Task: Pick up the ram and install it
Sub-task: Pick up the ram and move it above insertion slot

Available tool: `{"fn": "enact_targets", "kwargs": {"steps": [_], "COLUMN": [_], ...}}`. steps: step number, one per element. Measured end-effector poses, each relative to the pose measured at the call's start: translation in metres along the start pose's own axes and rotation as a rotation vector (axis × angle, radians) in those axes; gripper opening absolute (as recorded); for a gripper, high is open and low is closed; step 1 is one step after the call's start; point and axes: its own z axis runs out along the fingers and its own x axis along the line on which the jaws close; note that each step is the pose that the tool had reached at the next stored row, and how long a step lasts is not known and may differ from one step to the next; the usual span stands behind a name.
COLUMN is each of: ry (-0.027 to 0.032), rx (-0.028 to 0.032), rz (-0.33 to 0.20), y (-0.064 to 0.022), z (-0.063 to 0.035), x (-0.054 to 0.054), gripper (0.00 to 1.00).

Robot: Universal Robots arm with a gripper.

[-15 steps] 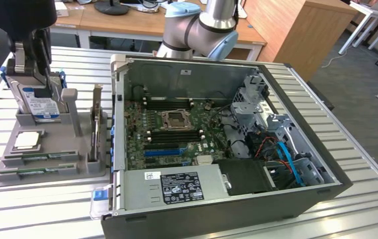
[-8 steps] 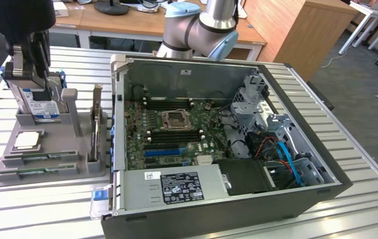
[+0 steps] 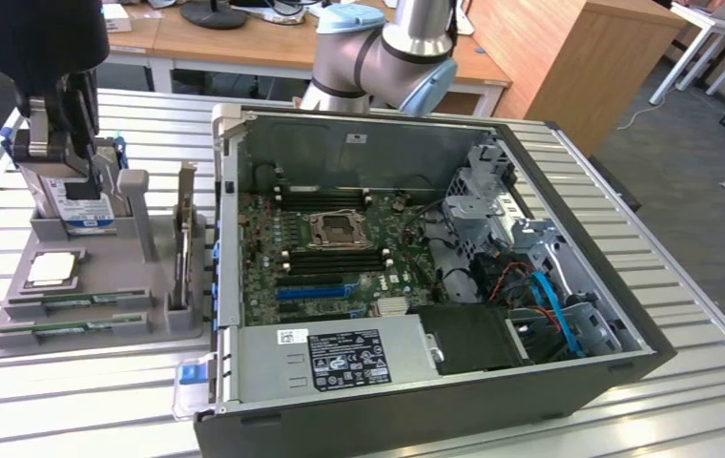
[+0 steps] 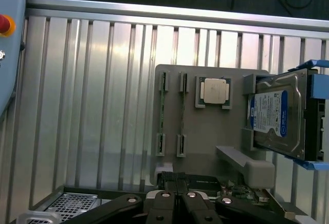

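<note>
I judged the job to be at the approach stage. The gripper (image 3: pixel 70 153) hung above the grey tray (image 3: pixel 102 279), over the ram side, with its jaws shut on nothing. The ram (image 3: pixel 83 300) lay untouched in its tray slot, well apart from the open case (image 3: pixel 225 172). Any pick, I reckoned, called for parted jaws squared across the stick's thin edge.

Wrist view: claw (image 4: pixel 177 182) body cut off by frame edge. Expansion card (image 4: pixel 205 180) partly hidden behind its fingers. Ram sticks (image 4: pixel 163 112) edge-on in tray (image 4: pixel 205 131); chips, label too small to tell. Hard drive (image 4: pixel 275 118) bracket runs out of frame.
</note>
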Motion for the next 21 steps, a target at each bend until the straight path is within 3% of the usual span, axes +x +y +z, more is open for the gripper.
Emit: {"fn": "enact_targets", "kwargs": {"steps": [12,18,21], "ry": [0.0000,0.0000,-0.0002], "rx": [0.0000,0.0000,0.0002], "rz": [0.000,0.000,0.000], "y": [0.0000,0.0000,-0.0001], "z": [0.0000,0.0000,0.0008], "x": [0.0000,0.0000,0.0000], "gripper": [0.11,0.36,0.36]}}
